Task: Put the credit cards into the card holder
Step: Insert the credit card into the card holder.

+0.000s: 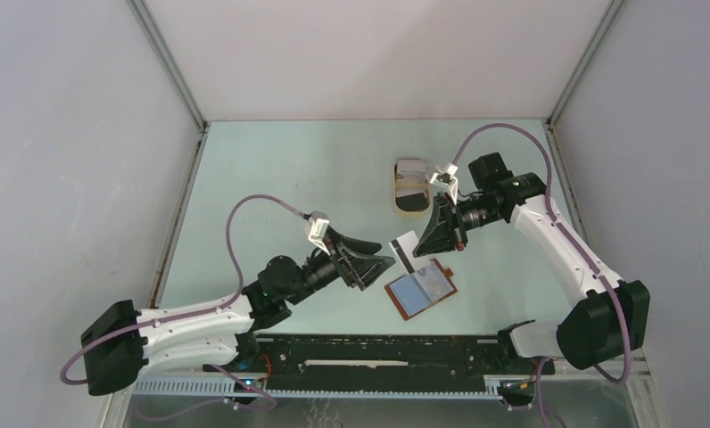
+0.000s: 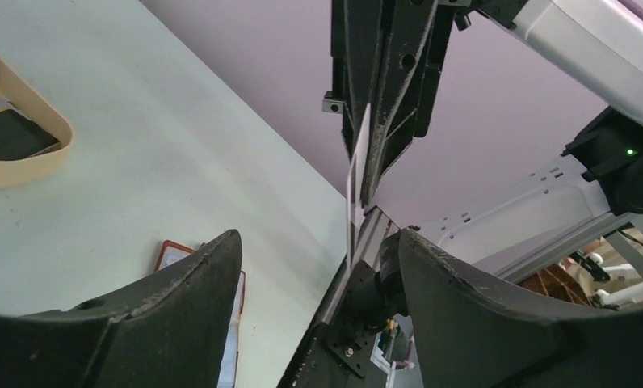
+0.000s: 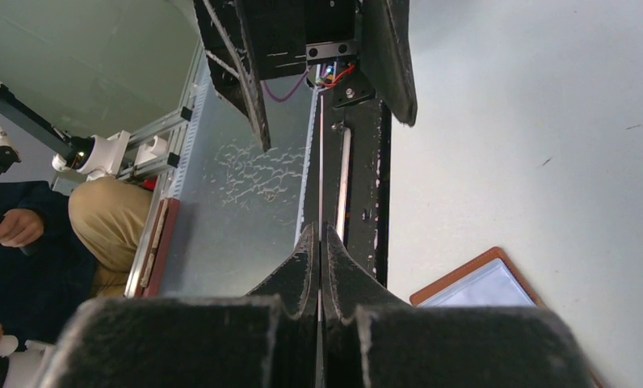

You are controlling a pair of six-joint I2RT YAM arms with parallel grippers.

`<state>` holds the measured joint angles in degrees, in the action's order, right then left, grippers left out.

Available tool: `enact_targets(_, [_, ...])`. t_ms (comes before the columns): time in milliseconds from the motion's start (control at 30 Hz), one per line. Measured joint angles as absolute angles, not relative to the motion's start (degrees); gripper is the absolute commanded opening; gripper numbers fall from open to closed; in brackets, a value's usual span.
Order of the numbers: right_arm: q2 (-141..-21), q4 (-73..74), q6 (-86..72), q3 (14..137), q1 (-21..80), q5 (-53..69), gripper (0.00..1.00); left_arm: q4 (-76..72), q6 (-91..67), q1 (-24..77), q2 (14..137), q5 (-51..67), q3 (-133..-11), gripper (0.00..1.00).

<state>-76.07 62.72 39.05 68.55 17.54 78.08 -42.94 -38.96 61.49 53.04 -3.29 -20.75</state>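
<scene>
1. Card holder lies open and flat on the pale green table, near the front rail and between the two arms, with a pale blue card showing inside it.
2. One white card with a dark stripe is up off the table, just above the holder's far corner, clamped by one end between the closed fingers of the right gripper.
3. In both wrist views that card shows edge-on as a thin line, so its free edge points toward the left arm.
4. The left gripper faces it with jaws wide apart. The card's free edge sits roughly in line with the gap, and there is clear space on either side of it.
5. More cards rest in the tan oval tray, farther back and well apart from the holder.
6. Bare tabletop runs left of the holder and behind both grippers. The black front rail lies close to the holder's near edge.
</scene>
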Motion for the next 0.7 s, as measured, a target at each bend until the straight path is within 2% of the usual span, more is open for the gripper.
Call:
enact_targets(167, [-77.2, 62.4, 39.1, 68.6, 18.5, 77.9, 0.00, -43.6, -37.6, 61.5, 56.0, -1.0, -22.8, 0.66])
enact_targets(300, [-77.9, 62.3, 39.2, 68.6, 19.7, 77.6, 0.00, -45.4, -37.4, 61.5, 57.7, -0.2, -23.4, 0.51])
enact_targets(333, [-78.2, 62.3, 39.3, 68.6, 20.1, 77.6, 0.00, -45.5, -37.5, 61.5, 58.1, 0.0, -23.4, 0.45])
enact_targets(367, [-78.6, 62.3, 39.4, 68.6, 20.5, 77.5, 0.00, -45.6, -37.4, 61.5, 58.5, 0.2, -23.4, 0.28])
enact_targets(433, [-79.6, 62.3, 39.5, 68.6, 21.2, 77.1, 0.00, -45.9, -37.2, 61.6, 59.0, 0.4, -23.4, 0.06])
enact_targets(467, [-80.1, 62.3, 39.6, 68.6, 21.5, 76.9, 0.02, -46.0, -37.1, 61.5, 59.2, 0.5, -23.4, 0.01])
enact_targets(533, [-80.9, 62.3, 39.8, 68.6, 21.9, 76.9, 0.14, -46.0, -37.1, 61.5, 59.2, 0.5, -23.4, 0.00])
enact_targets(633, [-81.1, 62.4, 40.4, 68.6, 22.0, 76.7, 0.44, -46.0, -36.9, 61.5, 58.9, 0.4, -23.3, 0.00])
enact_targets(700, [-81.1, 62.6, 40.7, 68.6, 22.2, 76.2, 0.54, -46.0, -37.0, 61.5, 58.2, 0.4, -23.2, 0.00])
